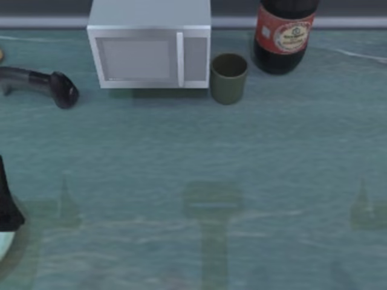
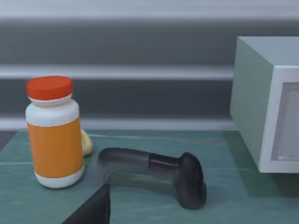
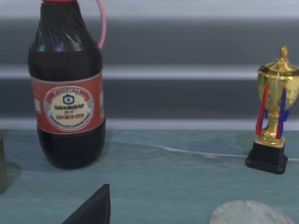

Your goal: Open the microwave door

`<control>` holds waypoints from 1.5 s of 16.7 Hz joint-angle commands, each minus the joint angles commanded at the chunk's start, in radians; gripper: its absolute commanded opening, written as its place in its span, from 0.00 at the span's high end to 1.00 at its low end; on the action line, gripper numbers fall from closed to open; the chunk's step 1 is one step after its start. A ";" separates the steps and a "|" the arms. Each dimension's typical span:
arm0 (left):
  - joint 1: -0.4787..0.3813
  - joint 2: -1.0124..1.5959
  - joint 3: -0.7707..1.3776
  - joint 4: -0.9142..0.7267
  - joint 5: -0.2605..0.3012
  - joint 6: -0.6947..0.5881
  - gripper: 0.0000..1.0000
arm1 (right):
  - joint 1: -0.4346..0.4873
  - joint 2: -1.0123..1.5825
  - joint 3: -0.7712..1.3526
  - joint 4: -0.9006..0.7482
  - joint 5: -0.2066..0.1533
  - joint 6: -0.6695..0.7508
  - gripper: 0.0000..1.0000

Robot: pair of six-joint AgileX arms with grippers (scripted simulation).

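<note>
Microwave door (image 1: pixel 138 59) closed, at the table's (image 1: pixel 242 181) far edge; left arm (image 1: pixel 7 208) parked at left edge; finger state indeterminable

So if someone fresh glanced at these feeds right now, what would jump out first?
Probably the white microwave at the table's back edge, its microwave door shut. Just right of it stand an olive cup and a big dark bottle with a red label. On the left lie a black handheld scanner and, in the left wrist view, an orange pill bottle.
</note>
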 joint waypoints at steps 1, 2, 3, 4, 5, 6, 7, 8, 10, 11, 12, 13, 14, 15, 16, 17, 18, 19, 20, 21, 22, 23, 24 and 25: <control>0.000 0.000 0.000 0.000 0.000 0.000 0.00 | 0.000 0.000 0.000 0.000 0.000 0.000 0.00; 0.000 0.000 0.000 0.000 0.000 0.000 0.00 | 0.000 0.000 0.000 0.000 0.000 0.000 0.00; -0.005 0.010 0.010 -0.002 -0.002 -0.004 0.00 | 0.000 0.000 0.000 0.000 0.000 0.000 0.00; -0.013 0.030 0.030 -0.007 -0.005 -0.011 0.00 | 0.000 0.000 0.000 0.000 0.000 0.000 0.00; -0.026 0.062 0.061 -0.016 -0.011 -0.022 0.00 | 0.000 0.000 0.000 0.000 0.000 0.000 0.00; -0.042 0.103 0.102 -0.027 -0.020 -0.035 0.00 | 0.000 0.000 0.000 0.000 0.000 0.000 0.00; -0.061 0.156 0.152 -0.041 -0.030 -0.051 0.00 | 0.000 0.000 0.000 0.000 0.000 0.000 0.00; -0.081 0.219 0.210 -0.058 -0.042 -0.069 0.00 | 0.000 0.000 0.000 0.000 0.000 0.000 0.00; -0.129 0.372 0.347 -0.101 -0.072 -0.109 0.00 | 0.000 0.000 0.000 0.000 0.000 0.000 0.00; -0.155 0.461 0.423 -0.126 -0.088 -0.131 0.00 | 0.000 0.000 0.000 0.000 0.000 0.000 0.00; -0.183 0.557 0.503 -0.153 -0.106 -0.154 0.00 | 0.000 0.000 0.000 0.000 0.000 0.000 0.00; -0.212 0.658 0.586 -0.181 -0.124 -0.177 0.00 | 0.000 0.000 0.000 0.000 0.000 0.000 0.00; -0.241 0.763 0.671 -0.211 -0.143 -0.201 0.00 | 0.000 0.000 0.000 0.000 0.000 0.000 0.00; -0.271 0.872 0.757 -0.241 -0.162 -0.225 0.00 | 0.000 0.000 0.000 0.000 0.000 0.000 0.00; -0.301 0.982 0.844 -0.272 -0.182 -0.249 0.00 | 0.000 0.000 0.000 0.000 0.000 0.000 0.00; -0.331 1.093 0.930 -0.302 -0.201 -0.273 0.00 | 0.000 0.000 0.000 0.000 0.000 0.000 0.00; -0.360 1.204 1.016 -0.332 -0.219 -0.297 0.00 | 0.000 0.000 0.000 0.000 0.000 0.000 0.00; -0.389 1.313 1.100 -0.362 -0.238 -0.321 0.00 | 0.000 0.000 0.000 0.000 0.000 0.000 0.00; -0.417 1.419 1.181 -0.390 -0.255 -0.344 0.00 | 0.000 0.000 0.000 0.000 0.000 0.000 0.00; -0.444 1.520 1.258 -0.416 -0.272 -0.366 0.00 | 0.000 0.000 0.000 0.000 0.000 0.000 0.00; -0.469 1.616 1.332 -0.441 -0.288 -0.387 0.00 | 0.000 0.000 0.000 0.000 0.000 0.000 0.00; -0.492 1.705 1.400 -0.464 -0.302 -0.407 0.00 | 0.000 0.000 0.000 0.000 0.000 0.000 0.00; -0.514 1.786 1.463 -0.485 -0.315 -0.426 0.00 | 0.000 0.000 0.000 0.000 0.000 0.000 0.00; -0.533 1.858 1.519 -0.503 -0.327 -0.443 0.00 | 0.000 0.000 0.000 0.000 0.000 0.000 0.00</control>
